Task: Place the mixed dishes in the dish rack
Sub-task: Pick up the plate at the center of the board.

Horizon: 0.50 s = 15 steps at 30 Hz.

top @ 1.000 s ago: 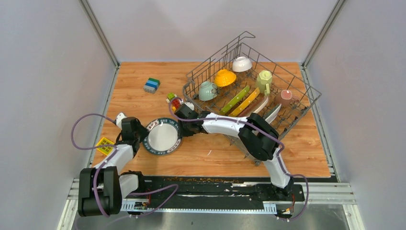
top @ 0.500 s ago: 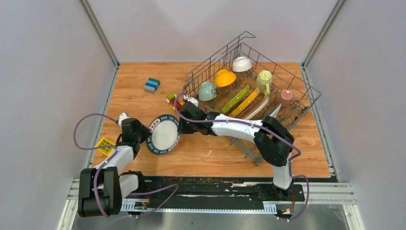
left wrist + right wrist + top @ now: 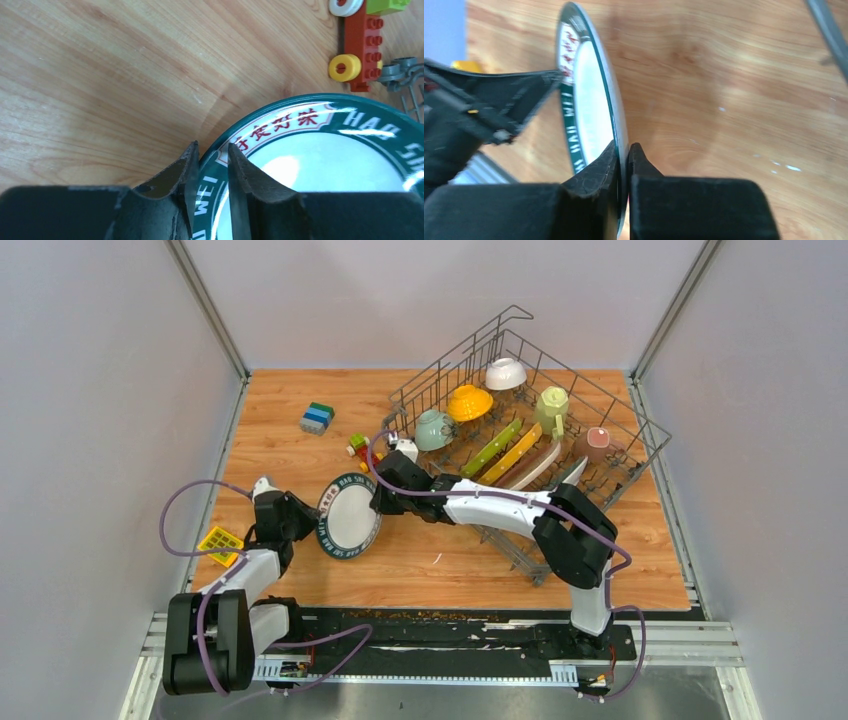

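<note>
**Loose Toys on the Wood Around the Block Stack**

A small block stack, green over blue over grey, sat on the far left part of the wooden desk. Just right of the stack and a little nearer lay a cluster of toy bricks. The left wrist view showed this as a red studded brick with a yellow ring against it, a white ring and a lime-green piece. Well nearer than the stack and to its left lay a yellow gridded tile. Far to the stack's near right, white flecks marked the wood, and brown crumbs lined the near edge.
</note>
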### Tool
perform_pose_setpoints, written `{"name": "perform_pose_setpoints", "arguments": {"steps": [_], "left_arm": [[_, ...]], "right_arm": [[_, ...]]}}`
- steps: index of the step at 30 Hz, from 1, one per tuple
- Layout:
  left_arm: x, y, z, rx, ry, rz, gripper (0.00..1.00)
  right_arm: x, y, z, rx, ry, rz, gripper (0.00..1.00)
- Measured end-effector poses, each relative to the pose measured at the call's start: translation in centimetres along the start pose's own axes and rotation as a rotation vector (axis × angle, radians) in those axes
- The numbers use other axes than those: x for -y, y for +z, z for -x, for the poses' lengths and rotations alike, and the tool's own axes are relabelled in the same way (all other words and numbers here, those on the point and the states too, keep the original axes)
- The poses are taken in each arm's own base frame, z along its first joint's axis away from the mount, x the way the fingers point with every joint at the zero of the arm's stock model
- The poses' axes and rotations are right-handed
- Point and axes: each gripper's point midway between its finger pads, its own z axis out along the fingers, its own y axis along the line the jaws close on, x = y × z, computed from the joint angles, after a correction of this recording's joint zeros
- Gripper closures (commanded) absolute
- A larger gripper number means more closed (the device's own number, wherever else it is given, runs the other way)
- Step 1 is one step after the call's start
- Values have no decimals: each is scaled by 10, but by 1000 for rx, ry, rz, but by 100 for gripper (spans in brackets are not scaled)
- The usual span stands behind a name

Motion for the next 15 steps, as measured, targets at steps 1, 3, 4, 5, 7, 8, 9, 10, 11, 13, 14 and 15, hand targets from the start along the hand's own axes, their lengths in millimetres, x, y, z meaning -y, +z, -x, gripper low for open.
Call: {"name": "perform_pose_setpoints", "arguments": {"steps": [1, 3, 4, 5, 7, 8, 9, 10, 11, 13, 14, 15], "left_arm": [[2, -1, 0, -1, 0, -7, 59], [6, -3, 0, -7, 5, -31, 50], [9, -5, -2, -14, 11, -44, 44], [13, -8, -3, -23, 15, -64, 42], [24, -14, -2, -27, 33, -112, 34], [32, -19, 2, -21, 46, -144, 30], [42, -25, 8, -6, 58, -177, 28], [52, -33, 17, 19, 72, -211, 25], [63, -42, 28, 53, 86, -245, 23], [87, -65, 53, 141, 116, -317, 20], [97, -76, 64, 182, 129, -348, 19], [109, -93, 78, 235, 148, -387, 19]], "right_arm": [[9, 1, -2, 3, -11, -33, 100], [25, 2, -9, -4, -19, -83, 100], [27, 2, -10, -8, -19, -87, 100], [27, -3, -9, -1, -25, -86, 100], [23, -15, -4, 19, -48, -80, 100], [20, -23, 0, 31, -59, -72, 100], [14, -33, 5, 47, -67, -55, 100], [6, -45, 13, 71, -76, -33, 100], [0, -56, 21, 97, -82, -13, 100], [-14, -82, 38, 153, -93, 32, 100], [-20, -94, 46, 178, -96, 52, 100], [-25, -105, 54, 201, -100, 71, 100]]}}
